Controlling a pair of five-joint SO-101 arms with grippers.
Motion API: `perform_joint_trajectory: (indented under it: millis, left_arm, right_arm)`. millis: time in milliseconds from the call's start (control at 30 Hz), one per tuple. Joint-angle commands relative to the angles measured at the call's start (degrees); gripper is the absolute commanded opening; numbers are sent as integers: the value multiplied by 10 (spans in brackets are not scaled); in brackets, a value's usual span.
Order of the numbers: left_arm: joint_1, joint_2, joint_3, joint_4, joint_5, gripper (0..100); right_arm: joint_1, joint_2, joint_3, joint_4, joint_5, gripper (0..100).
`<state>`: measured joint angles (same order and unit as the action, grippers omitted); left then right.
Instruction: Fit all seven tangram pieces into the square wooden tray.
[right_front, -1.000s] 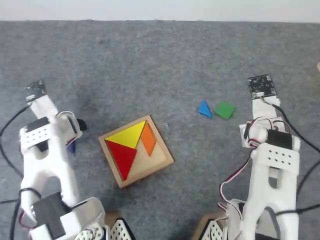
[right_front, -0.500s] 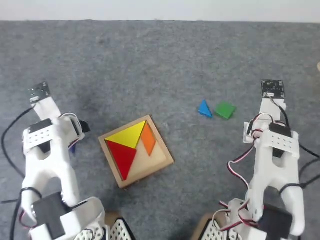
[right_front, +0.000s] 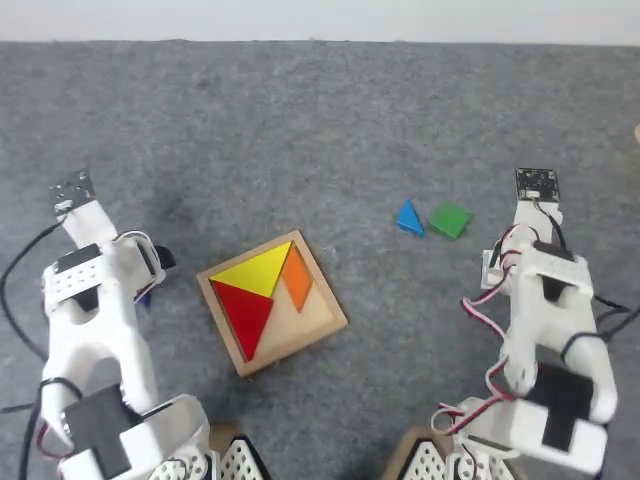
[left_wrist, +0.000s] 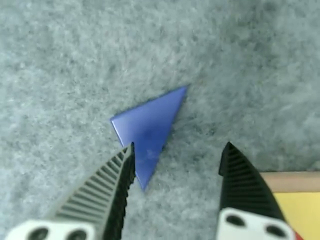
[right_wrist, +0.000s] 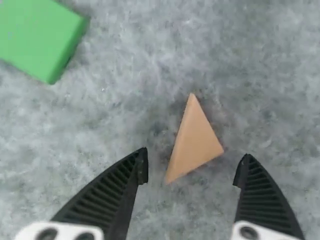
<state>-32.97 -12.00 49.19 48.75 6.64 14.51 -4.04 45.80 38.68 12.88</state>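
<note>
A grey, felt-like surface (right_front: 350, 120) carries two white arms, the left arm (right_front: 95, 300) and the right arm (right_front: 545, 300), on either side of a square wooden tray (right_front: 315, 312) that sits turned at an angle. Inside the tray lie a large yellow triangle (right_front: 255, 270), a large red triangle (right_front: 243, 308) touching it, and a smaller orange piece (right_front: 297, 280) beside both; pale bare wood shows in the remaining corner. Well apart from the tray, a flat green square (right_front: 449, 220) lies just beside a small light-blue triangle (right_front: 408, 218). The left claw (left_wrist: 180, 147) is spread wide and grips nothing; a dark-blue triangle (left_wrist: 149, 127) lies flat on the surface at its ridged black tips. The right claw (right_wrist: 195, 154) is likewise spread and empty, with a tan triangle (right_wrist: 194, 140) flat between its tips, near the green square.
</note>
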Motion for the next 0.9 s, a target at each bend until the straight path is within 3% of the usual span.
perform_joint_trajectory:
  millis: [0, 267, 467, 600, 867]
  left_arm:
    - [-6, -5, -2, -9, 1, 265]
    - [-6, -5, -2, -10, 1, 265]
    - [-6, -5, -2, -11, 1, 265]
    - [-6, -4, -2, -11, 1, 265]
    - [-6, -4, -2, -11, 1, 265]
  right_arm:
    - [-4, 12, -40, -11, 19, 287]
    - [-4, 14, -42, -11, 19, 96]
    - [-4, 12, -42, -7, 18, 97]
    - [0, 1, -42, 3, -4, 27]
    - [-24, -142, 48, 14, -3, 32]
